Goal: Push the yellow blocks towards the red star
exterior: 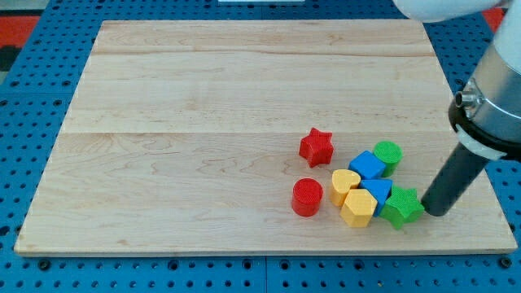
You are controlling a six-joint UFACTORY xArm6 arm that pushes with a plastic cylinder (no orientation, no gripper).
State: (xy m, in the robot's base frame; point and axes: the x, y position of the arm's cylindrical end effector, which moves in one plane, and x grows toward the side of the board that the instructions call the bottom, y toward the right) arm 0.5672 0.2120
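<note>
My tip point(429, 212) rests on the wooden board point(203, 122), touching the right side of the green star point(401, 206). It grips nothing. Just left lie the yellow hexagon point(358, 208) and yellow heart point(344, 185), the heart's point toward the view's bottom-left. The red star point(316, 146) sits above-left, near them. No writing shows.

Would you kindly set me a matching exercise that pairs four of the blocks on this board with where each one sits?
Blocks:
1. red star block
2. red round block
3. green star block
4. green round block

Places:
A. touching my tip
B. farthest toward the view's left
C. at the view's top right of the cluster
D. above the red round block

Pairs: 1-D, 2-B, 3-A, 4-C
</note>
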